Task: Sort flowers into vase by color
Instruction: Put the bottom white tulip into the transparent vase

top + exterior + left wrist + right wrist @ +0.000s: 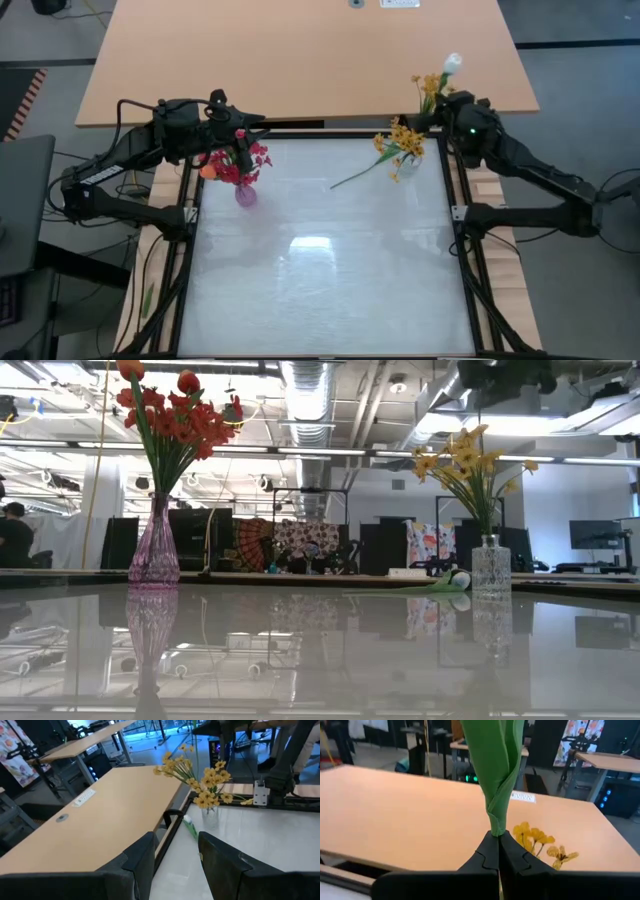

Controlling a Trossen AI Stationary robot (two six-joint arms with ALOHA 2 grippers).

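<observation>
Upper right of the high view, the right gripper (498,851) is clenched on a white flower's (453,63) green stem; the left gripper (175,855), upper left, stands released and empty.

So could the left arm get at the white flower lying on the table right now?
Probably yes: the left gripper is empty with jaws apart near the red vase, and bare table separates it from the white flower. It is a long reach across, though.

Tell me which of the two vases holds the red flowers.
The pink vase near the left gripper holds the red flowers. The clear vase on the other side holds yellow flowers.
</observation>
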